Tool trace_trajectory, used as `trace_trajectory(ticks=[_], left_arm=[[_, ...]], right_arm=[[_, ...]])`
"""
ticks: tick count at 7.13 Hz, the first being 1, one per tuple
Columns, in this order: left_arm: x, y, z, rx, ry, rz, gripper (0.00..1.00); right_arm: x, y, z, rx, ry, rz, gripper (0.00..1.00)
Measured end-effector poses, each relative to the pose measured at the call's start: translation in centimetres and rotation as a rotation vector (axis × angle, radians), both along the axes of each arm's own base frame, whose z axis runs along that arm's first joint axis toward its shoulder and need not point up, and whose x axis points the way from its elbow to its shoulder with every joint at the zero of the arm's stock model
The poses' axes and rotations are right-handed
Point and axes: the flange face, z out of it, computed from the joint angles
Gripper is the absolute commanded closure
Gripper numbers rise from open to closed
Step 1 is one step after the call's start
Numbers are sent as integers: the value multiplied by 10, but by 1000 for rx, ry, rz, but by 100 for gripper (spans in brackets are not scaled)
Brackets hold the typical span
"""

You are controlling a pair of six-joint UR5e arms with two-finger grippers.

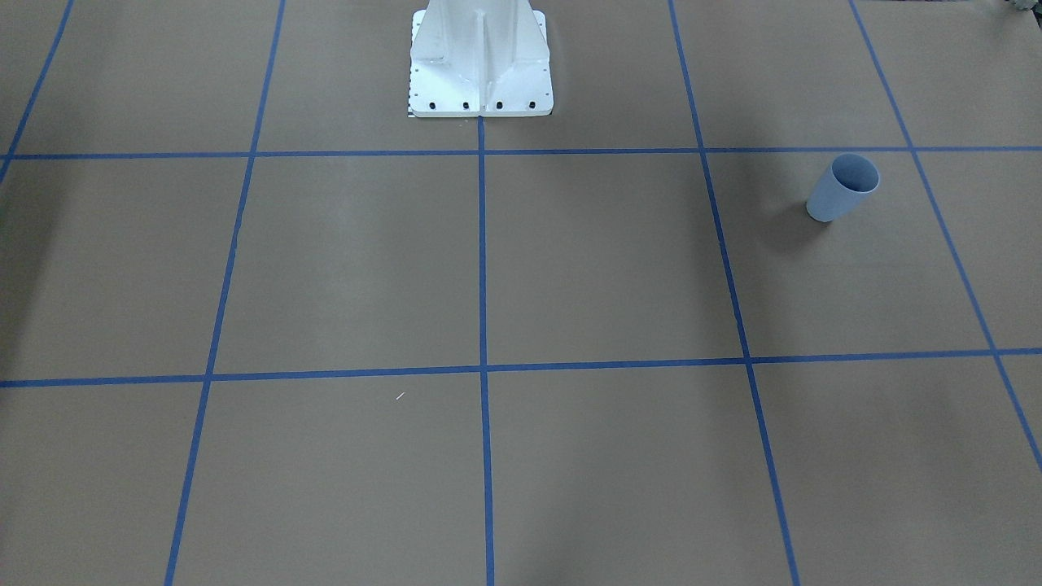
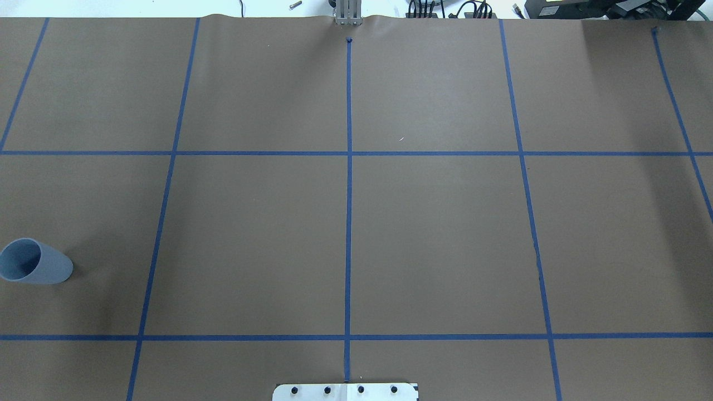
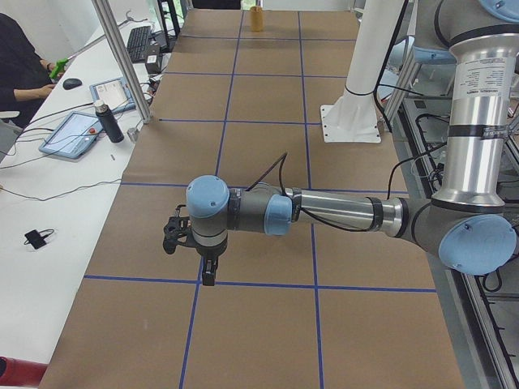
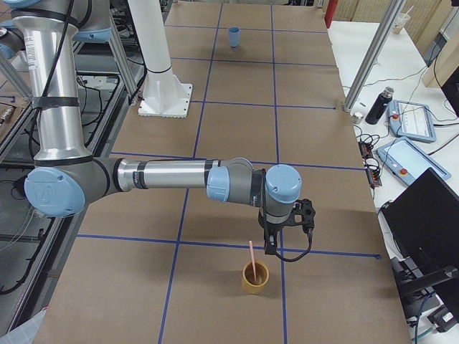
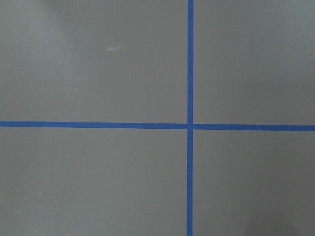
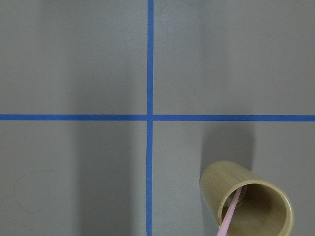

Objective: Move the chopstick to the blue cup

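Observation:
The blue cup [image 1: 844, 187] stands upright and empty on the brown table, on my left side; it also shows in the overhead view [image 2: 33, 262] and far off in the exterior right view [image 4: 234, 36]. The pale pink chopstick [image 4: 252, 259] leans in a bamboo cup [image 4: 254, 278] at the table's right end; the right wrist view shows both the chopstick [image 6: 229, 214] and the bamboo cup [image 6: 256, 206]. My right gripper [image 4: 272, 247] hangs just beside and above the bamboo cup. My left gripper [image 3: 209, 278] hangs over bare table. I cannot tell whether either is open or shut.
Blue tape lines form a grid on the table [image 2: 434, 234]. The white robot base plate [image 1: 480, 81] stands at the middle of the robot's side. Side benches hold tablets, a bottle [image 4: 378, 105] and a monitor. An operator [image 3: 20, 65] sits at the left bench.

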Motion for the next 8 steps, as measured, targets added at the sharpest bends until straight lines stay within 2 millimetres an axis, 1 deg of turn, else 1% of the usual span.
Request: trace_trajectory(ticks=[1,2,3,4,5,6,7,8], left_arm=[[1,0,-4,8,-1,2,1],[5,-5,-12,36,-1,9,1],[18,-14,-25,64,6,8,1],[38,-20,-46,75,30,-3,1],[57,-20,-68,78,78,-4,1],[76,-15,-81,51,129,-1,1],[97,0,-86,6,160,0,1],[114,27,-92,-34,175,4,1]], right_arm=[[0,5,-6,10,0,1,0],[-1,10,-11,20,1,1,0],[-1,12,-16,29,2,1,0],[-1,13,-19,36,2,0,0],[-1,12,-20,40,3,0,0],[-2,11,-22,44,5,-2,0],[-5,9,-23,50,12,-12,0],[-12,7,-23,52,25,-29,0]])
